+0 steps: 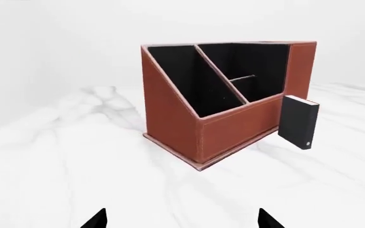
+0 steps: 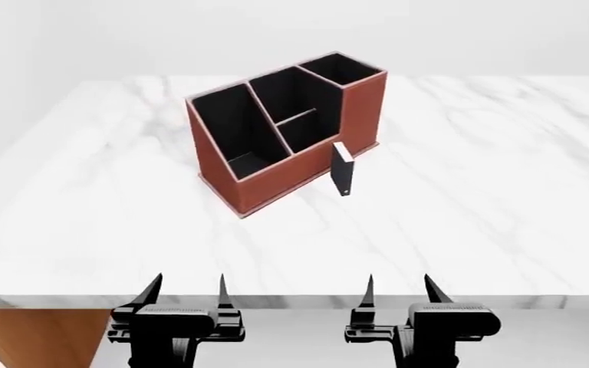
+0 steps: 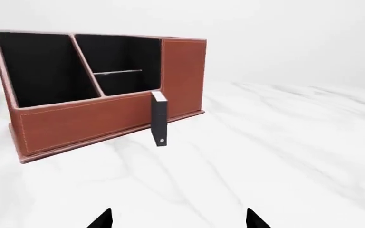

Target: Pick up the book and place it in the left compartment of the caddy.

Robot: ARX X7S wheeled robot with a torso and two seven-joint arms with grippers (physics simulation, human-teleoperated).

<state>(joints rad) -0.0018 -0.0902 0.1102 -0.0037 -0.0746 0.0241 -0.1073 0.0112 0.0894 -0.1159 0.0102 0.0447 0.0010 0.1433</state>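
The small black book (image 2: 343, 169) stands upright on the white marble table (image 2: 478, 199), just in front of the reddish-brown caddy (image 2: 274, 172); it also shows in the left wrist view (image 1: 298, 121) and the right wrist view (image 3: 159, 118). The caddy (image 1: 233, 128) (image 3: 74, 121) has a long black left compartment (image 2: 231, 130) (image 1: 179, 78) (image 3: 40, 66), a middle section with a low divider, and a tall square end section. My left gripper (image 2: 186, 290) (image 1: 181, 219) and right gripper (image 2: 398, 287) (image 3: 177, 219) are both open and empty at the table's near edge, well short of the book.
The table's near edge (image 2: 294, 297) lies right under both grippers. A brown table side (image 2: 28, 337) shows at the lower left. A plain white wall stands behind the table.
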